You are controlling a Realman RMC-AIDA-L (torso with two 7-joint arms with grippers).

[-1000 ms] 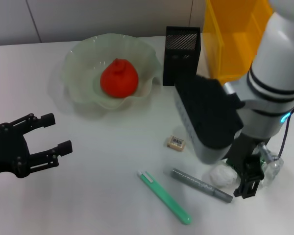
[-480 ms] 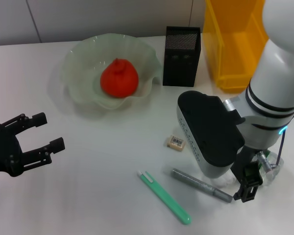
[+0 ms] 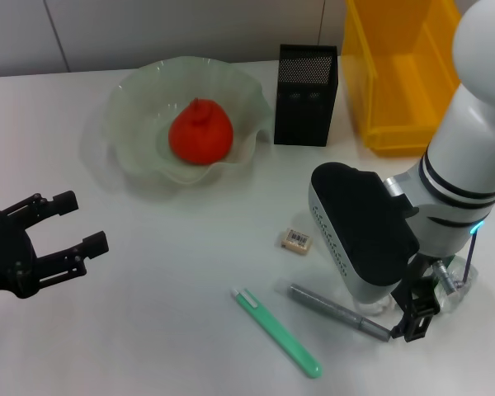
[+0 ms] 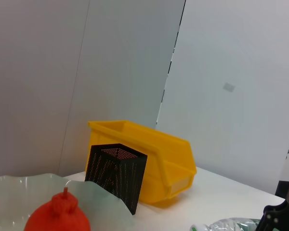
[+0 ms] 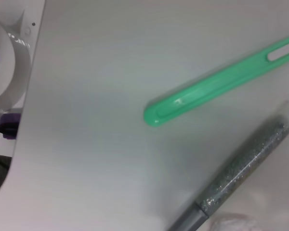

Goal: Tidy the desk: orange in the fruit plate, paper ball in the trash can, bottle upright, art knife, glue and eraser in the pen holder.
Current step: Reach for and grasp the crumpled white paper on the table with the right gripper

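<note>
We take the pen holder [image 3: 307,95] as our landmark. The orange [image 3: 200,132] already sits in the fruit plate [image 3: 130,107], just left of the pen holder, and the trash can [image 3: 396,74] stands just right of it. In front of the pen holder, toward us, the eraser [image 3: 296,239] lies on the counter [image 3: 173,272]; nearer still lie the green art knife [image 3: 276,332] and the grey glitter glue stick [image 3: 338,312].

Our right claw [image 3: 417,318] is down at the counter, in front of the pen holder and to its right, where the paper ball [image 3: 378,304] shows only as a white sliver under the wrist housing. The lying bottle [image 3: 455,279] is just beside it. We cannot tell whether this claw is apart or together, since the arm hides most of it. Our left claw [image 3: 73,223] hovers well to the left of the pen holder with its fingers apart, holding nothing.

We judge that the paper ball is the step in hand. The risks come from crowding: the glue stick tip lies right beside the claw, so a closing pinch could catch it or flick it away. The bottle could also roll if nudged. A crumpled ball may squeeze out of a shallow grip.
</note>
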